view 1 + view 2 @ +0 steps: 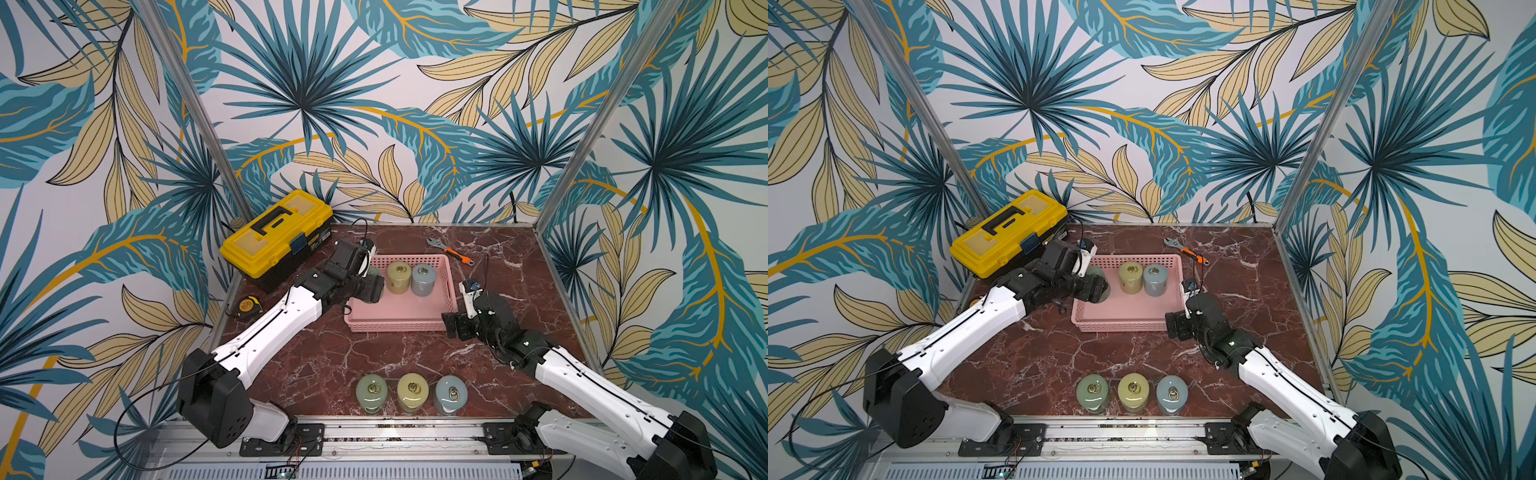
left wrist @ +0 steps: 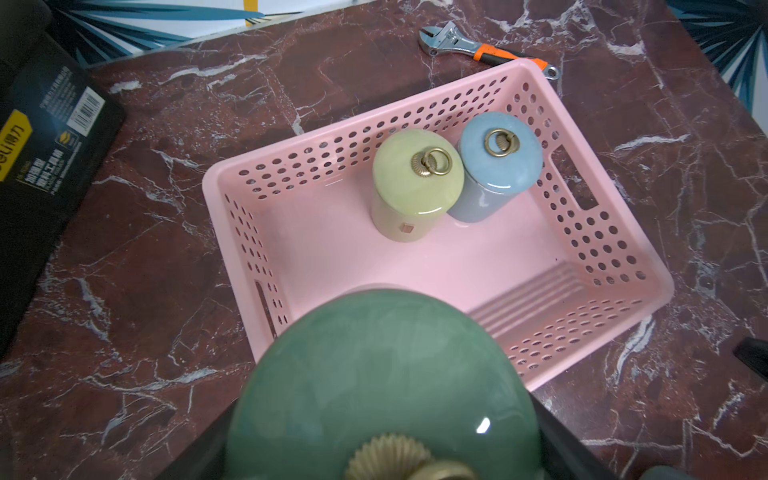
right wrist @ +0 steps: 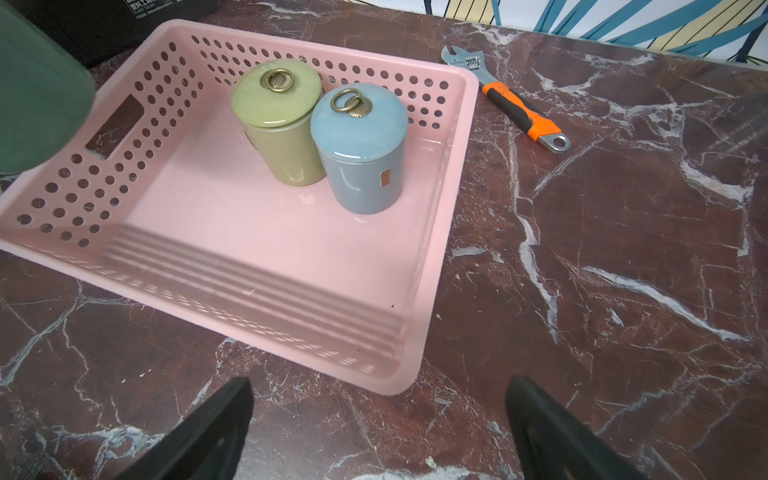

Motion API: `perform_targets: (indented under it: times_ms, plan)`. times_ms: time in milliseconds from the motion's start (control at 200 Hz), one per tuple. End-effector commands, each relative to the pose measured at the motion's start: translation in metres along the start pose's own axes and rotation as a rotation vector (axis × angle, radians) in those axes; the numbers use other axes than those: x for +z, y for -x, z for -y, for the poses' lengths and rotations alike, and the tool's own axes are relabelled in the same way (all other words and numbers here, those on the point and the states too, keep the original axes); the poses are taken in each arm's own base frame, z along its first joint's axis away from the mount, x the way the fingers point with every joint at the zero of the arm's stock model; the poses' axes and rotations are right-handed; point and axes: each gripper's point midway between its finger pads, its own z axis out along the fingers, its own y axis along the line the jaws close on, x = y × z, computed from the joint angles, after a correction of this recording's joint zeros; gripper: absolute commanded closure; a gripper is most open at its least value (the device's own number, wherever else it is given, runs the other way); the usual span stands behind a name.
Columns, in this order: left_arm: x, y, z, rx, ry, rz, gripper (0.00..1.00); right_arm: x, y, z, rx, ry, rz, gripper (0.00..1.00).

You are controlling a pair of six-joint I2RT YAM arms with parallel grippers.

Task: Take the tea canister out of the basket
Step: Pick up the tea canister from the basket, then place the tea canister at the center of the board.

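Your left fingers [image 2: 561, 436] are clamped on the green tea canister [image 2: 382, 374], over the pink basket [image 2: 598, 232] edge; right fingers [image 3: 216, 424] wide apart nr basket corner, above tabletop [image 3: 623, 291].

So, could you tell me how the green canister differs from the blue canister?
The green canister is gripped in the left claw, seemingly above one end of the basket; the blue canister stands on the basket's floor. The green one is apart from the others; the blue one stands close against the yellow canister. Both are lidded cylinders with brass ring knobs.
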Motion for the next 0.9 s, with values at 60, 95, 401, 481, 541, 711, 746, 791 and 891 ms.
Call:
perform_targets:
  times_ms: [60, 95, 401, 481, 541, 711, 746, 791, 891]
  plan:
    - [-0.028, 0.0, 0.019, 0.025, -0.056, 0.078, 0.54, 0.001, -0.001, 0.006, 0.005, -0.025, 0.022, 0.01]
    - [-0.03, -0.002, 0.022, 0.023, -0.062, 0.078, 0.55, 0.001, -0.001, 0.006, 0.005, -0.027, 0.022, 0.01]
    - [-0.042, -0.019, 0.061, 0.083, -0.141, 0.082, 0.55, 0.003, 0.003, 0.01, 0.012, -0.051, 0.05, 0.01]
    - [-0.041, -0.022, 0.073, 0.108, -0.17, 0.077, 0.55, 0.003, 0.003, 0.01, 0.014, -0.055, 0.051, 0.01]
    - [-0.039, -0.025, 0.082, 0.131, -0.188, 0.068, 0.55, 0.003, 0.003, 0.011, 0.014, -0.061, 0.053, 0.01]
    - [-0.034, -0.035, 0.102, 0.186, -0.211, 0.042, 0.56, 0.0, 0.004, 0.016, 0.021, -0.081, 0.065, 0.01]
    - [-0.033, -0.037, 0.107, 0.195, -0.215, 0.037, 0.56, -0.001, 0.004, 0.016, 0.021, -0.084, 0.068, 0.01]
    - [-0.032, -0.04, 0.112, 0.207, -0.218, 0.033, 0.56, -0.002, 0.005, 0.018, 0.025, -0.089, 0.074, 0.01]
    - [-0.029, -0.05, 0.125, 0.234, -0.233, 0.016, 0.56, -0.004, 0.005, 0.02, 0.028, -0.098, 0.083, 0.01]
